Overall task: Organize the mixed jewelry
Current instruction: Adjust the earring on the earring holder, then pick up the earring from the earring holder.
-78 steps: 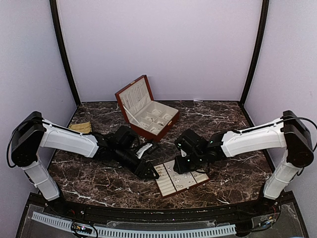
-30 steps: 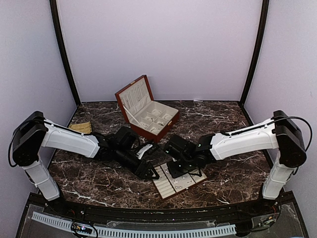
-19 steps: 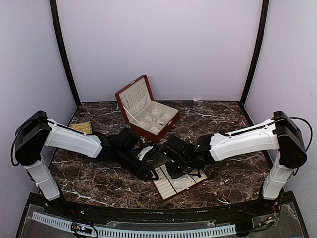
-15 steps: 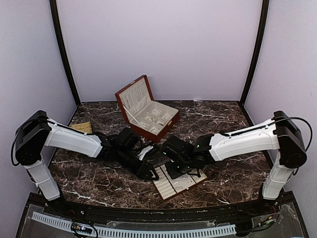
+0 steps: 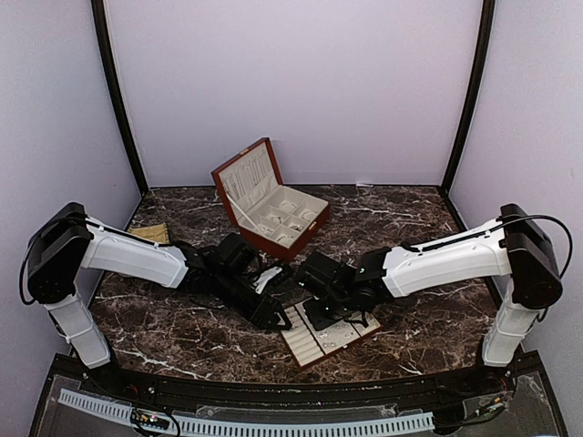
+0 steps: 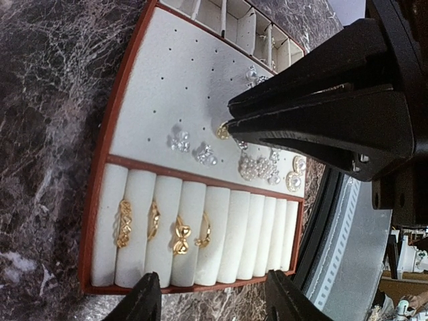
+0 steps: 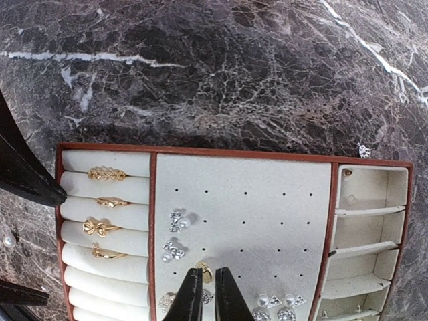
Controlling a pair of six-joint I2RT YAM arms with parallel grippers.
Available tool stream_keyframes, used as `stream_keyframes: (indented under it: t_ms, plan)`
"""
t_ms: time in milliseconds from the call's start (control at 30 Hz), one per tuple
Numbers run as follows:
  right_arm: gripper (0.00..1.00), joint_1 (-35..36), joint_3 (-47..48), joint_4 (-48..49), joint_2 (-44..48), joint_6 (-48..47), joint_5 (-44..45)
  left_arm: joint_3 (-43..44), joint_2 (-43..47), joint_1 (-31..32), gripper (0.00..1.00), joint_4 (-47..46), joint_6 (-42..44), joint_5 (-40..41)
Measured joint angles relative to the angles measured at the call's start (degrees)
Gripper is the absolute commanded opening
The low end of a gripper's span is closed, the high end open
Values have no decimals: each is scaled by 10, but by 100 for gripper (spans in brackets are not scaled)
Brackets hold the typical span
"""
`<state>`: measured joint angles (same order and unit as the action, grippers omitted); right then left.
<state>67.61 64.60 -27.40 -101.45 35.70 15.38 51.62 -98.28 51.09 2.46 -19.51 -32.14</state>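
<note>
The cream slotted tray (image 7: 234,154) lies on the marble between both arms, also visible from above (image 5: 321,344). Several gold rings (image 7: 103,227) sit in its rolls, and sparkly earrings (image 7: 175,221) are pinned on its dotted panel. My right gripper (image 7: 208,275) hangs over that panel, shut on a small gold earring (image 7: 204,271) at its tips. In the left wrist view the same gripper (image 6: 229,124) points at the panel. My left gripper (image 6: 214,302) is open, its fingers (image 6: 144,301) at the tray's ring-roll edge with nothing between them.
An open red-brown wooden box (image 5: 273,211) stands behind the tray. A tiny silvery piece (image 7: 364,151) lies on the marble past the tray's compartments, and a pearl (image 7: 8,241) lies beside the ring end. A yellowish item (image 5: 150,234) sits at the far left.
My right gripper has moved slightly left above the earring panel. The left arm has barely shifted.
</note>
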Motion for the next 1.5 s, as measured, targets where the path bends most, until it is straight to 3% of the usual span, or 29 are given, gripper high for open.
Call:
stream_keyframes:
  t_ms: [367, 633, 767, 1000, 1233, 1500]
  plan:
    - [20, -4, -7, 3, 8, 15, 9, 0, 8, 0, 57, 0, 9, 5]
    - [29, -48, -97, 80, 130, 39, -8, 52, 27, 5, 53, 3, 35, 58]
    - [30, -75, -151, 134, 172, 51, -12, 97, 6, 26, 48, 16, 53, 94]
    - [31, -95, -216, 209, 179, 70, -15, 144, -57, 53, 47, 51, 85, 131]
    - [31, -101, -233, 265, 181, 82, -19, 180, -94, 70, 47, 81, 113, 160]
    - [31, -102, -248, 293, 188, 91, -21, 194, -107, 77, 38, 93, 125, 170]
